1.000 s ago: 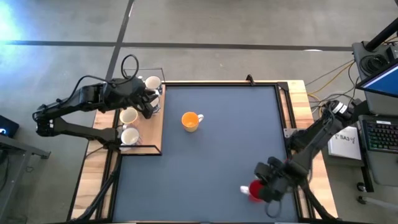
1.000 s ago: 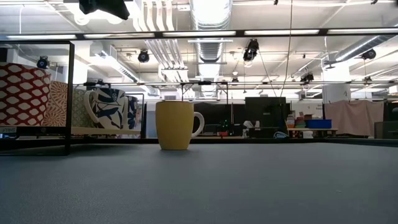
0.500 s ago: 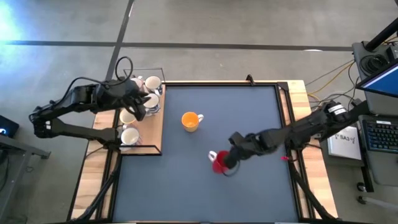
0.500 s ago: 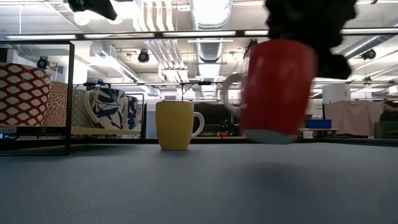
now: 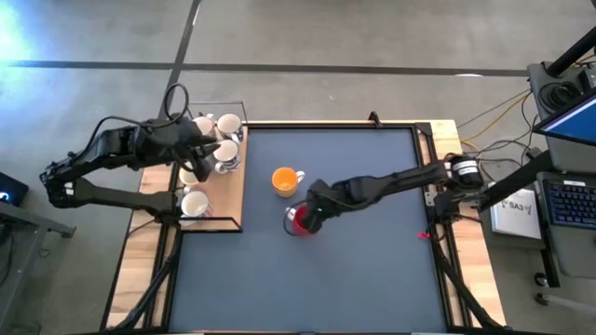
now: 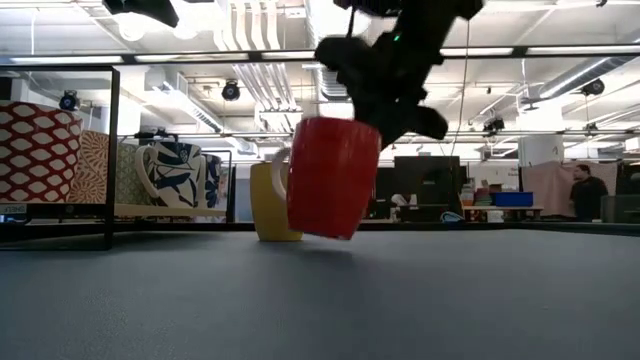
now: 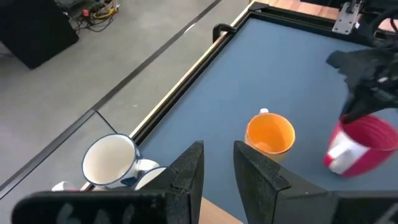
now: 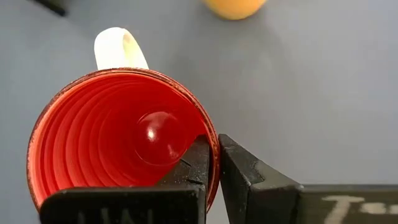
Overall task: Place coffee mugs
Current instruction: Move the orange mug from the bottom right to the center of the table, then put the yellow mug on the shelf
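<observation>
1. From above, the right gripper [image 5: 304,217] holds the red mug [image 5: 300,221] over the blue table [image 5: 372,279], just beside the orange mug [image 5: 285,180]. The left gripper [image 5: 207,160] hangs over the white mugs [image 5: 195,203] on the wooden tray [image 5: 233,200].
2. In the low view, the red mug [image 6: 333,177] hangs tilted, and its low edge looks very near the table. It looks hard and smooth, so it could slip or chip.
3. The left wrist view shows the left fingers [image 7: 188,172] a little apart, holding nothing.
4. The right wrist view shows the right fingers [image 8: 200,160] pinching the red mug's rim [image 8: 212,149], one inside and one outside. That thin rim seems the best place to grab.
</observation>
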Robot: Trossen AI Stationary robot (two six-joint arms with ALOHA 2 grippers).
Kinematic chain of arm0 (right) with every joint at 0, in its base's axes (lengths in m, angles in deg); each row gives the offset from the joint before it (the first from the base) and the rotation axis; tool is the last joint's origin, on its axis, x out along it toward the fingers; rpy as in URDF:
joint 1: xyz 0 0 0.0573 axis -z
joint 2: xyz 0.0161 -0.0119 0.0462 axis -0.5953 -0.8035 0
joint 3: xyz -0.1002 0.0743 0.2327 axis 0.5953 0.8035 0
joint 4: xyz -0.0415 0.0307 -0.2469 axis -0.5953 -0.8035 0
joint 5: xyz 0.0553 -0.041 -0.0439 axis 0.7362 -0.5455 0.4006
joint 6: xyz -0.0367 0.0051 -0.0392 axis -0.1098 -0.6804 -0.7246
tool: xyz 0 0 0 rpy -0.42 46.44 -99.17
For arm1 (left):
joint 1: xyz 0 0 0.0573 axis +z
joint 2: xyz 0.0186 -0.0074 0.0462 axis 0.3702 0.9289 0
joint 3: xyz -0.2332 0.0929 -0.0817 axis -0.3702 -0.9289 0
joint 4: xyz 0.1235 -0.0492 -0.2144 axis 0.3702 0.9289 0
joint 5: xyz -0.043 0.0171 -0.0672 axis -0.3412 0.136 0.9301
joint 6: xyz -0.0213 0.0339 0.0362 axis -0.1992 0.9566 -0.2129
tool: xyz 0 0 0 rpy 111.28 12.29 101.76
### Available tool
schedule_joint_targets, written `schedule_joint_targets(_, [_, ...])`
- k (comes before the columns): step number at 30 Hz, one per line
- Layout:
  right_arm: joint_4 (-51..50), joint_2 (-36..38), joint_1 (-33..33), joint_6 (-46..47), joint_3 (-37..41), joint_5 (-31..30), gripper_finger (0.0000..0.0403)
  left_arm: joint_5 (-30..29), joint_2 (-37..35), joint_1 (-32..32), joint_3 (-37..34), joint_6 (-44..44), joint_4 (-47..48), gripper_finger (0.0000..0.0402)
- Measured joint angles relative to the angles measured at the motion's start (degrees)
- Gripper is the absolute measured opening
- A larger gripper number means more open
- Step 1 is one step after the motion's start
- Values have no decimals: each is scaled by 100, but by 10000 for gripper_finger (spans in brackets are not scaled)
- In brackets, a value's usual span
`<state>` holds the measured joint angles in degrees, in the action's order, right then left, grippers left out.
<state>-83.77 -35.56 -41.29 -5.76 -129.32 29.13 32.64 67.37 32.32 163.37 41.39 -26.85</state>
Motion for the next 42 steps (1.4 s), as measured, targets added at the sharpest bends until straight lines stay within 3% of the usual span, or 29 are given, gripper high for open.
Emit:
schedule_joint_targets(10, [-151, -568, 503, -474, -646, 141, 13, 0, -113, 0, 0, 2, 148, 71])
schedule_joint_targets(26, [-53, -1141, 525, -552, -1335, 263, 14, -2, -117, 0, 0, -1, 179, 71])
schedule_joint_targets(33, [4, -1110, 518, -563, -1335, 317, 58, -2, -95, 0, 0, -44, 179, 71])
schedule_joint_targets(37, [-61, -1078, 518, -687, -1335, 691, 84, 0, -95, 0, 0, -177, 179, 71])
schedule_joint_targets(42, [-170, -825, 506, -1159, -1335, 858, 94, 0, -77, 0, 0, -386, 177, 71])
